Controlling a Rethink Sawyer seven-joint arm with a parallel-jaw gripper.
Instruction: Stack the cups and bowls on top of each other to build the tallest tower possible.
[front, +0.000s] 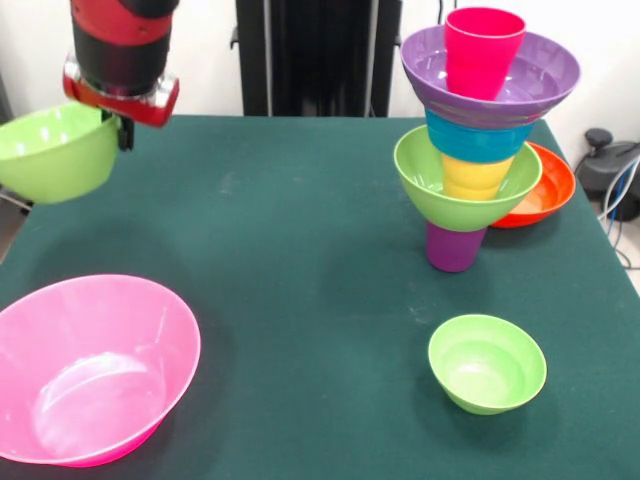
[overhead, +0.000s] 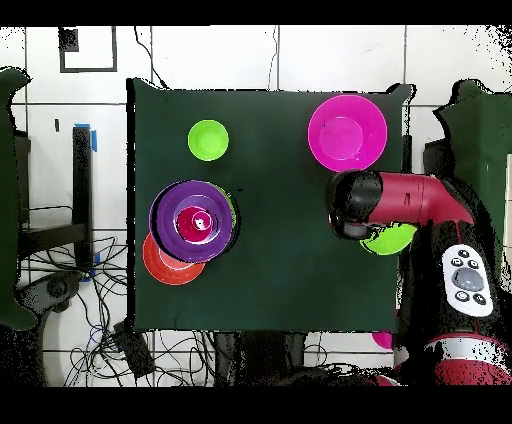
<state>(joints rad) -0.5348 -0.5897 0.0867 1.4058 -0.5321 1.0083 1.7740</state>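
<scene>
- Six pieces make up your tower (front: 478, 140) in the front view, right of centre on the green table (front: 300, 270): purple cup (front: 455, 247) at the base, then a green bowl (front: 465, 185), yellow cup (front: 476, 176), blue bowl (front: 480, 138), wide purple bowl (front: 492, 78), red cup (front: 483, 50) on top.
- Orange bowl (front: 545, 185) sits on the table just behind the tower, on its right side.
- Small green bowl (front: 487, 362) sits upright in front of the tower, apart from it.
- Big pink bowl (front: 90, 370) sits at the near left corner, upright.
- Your gripper (front: 123, 128) hangs at top left with a third green bowl (front: 55, 150) at it, lifted off the table by the left edge. It looks like it grips the rim, with the fingers closed on it.
- Overhead view: tower (overhead: 194, 221) at left of the table (overhead: 270, 290), red cup (overhead: 194, 222) in the middle of the purple bowl (overhead: 170, 225).
- Orange bowl (overhead: 158, 265) pokes out below-left of the tower.
- Small green bowl (overhead: 208, 139) lies above the tower, pink bowl (overhead: 347, 131) at upper right.
- Arm (overhead: 400, 205) comes in from the right; the held green bowl (overhead: 390, 240) shows under it at the table's right edge. Fingers hidden here.
</scene>
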